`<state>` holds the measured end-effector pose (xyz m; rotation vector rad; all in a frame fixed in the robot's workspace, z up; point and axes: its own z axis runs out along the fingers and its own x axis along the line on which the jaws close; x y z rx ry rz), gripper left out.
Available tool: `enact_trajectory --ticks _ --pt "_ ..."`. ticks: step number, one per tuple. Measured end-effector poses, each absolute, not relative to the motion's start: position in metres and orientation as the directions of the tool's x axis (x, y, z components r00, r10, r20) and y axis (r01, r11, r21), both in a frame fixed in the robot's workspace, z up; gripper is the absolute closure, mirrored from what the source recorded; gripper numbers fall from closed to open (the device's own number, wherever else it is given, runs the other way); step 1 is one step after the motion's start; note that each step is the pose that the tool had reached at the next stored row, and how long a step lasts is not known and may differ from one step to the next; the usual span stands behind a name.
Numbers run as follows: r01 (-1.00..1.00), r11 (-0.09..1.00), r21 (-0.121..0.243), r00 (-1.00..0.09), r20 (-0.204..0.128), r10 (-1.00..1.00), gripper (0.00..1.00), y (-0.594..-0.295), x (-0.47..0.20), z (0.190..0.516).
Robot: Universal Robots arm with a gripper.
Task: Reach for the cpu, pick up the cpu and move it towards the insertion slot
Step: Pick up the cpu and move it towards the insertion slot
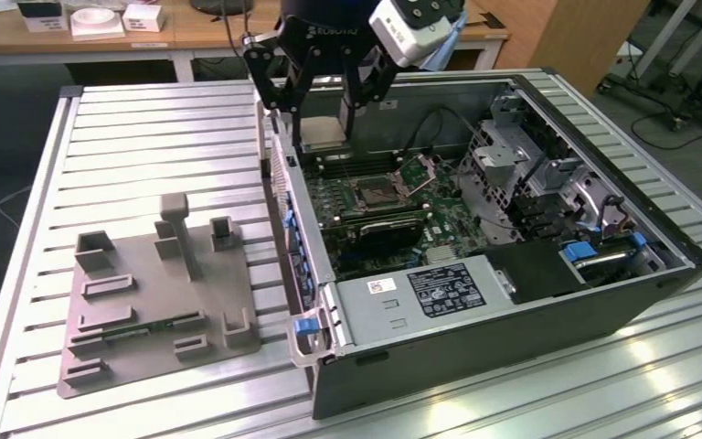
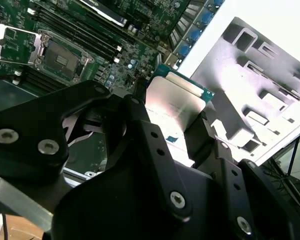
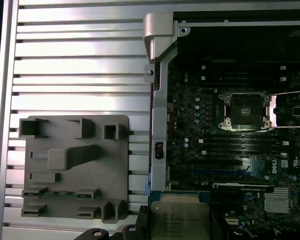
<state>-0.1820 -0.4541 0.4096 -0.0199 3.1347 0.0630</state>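
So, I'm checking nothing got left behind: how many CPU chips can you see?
1. The cpu is held in the gripper above the open computer case's edge. The insertion slot looks empty; the grey tray holds none.

A lab workshop: ribbed aluminium bench (image 1: 143, 137); opened computer case (image 1: 510, 302); wooden desks (image 1: 205, 37).

Cpu (image 2: 172, 102): brushed silvery metal top, dull sheen, pale tan rim; gripper (image 1: 324, 117): matt black metal links with bright screw heads; insertion slot (image 3: 244, 111): shiny metal frame, dark matt centre; tray (image 1: 132, 302): matt grey plastic; table (image 1: 143, 137): ribbed aluminium, satin glare
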Motion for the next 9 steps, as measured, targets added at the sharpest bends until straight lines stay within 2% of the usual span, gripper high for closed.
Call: enact_trajectory --ticks 9 --pt "-0.013 0.999 0.040 -1.000 -0.006 -0.012 0.45 -0.4541 -0.1727 0.4096"
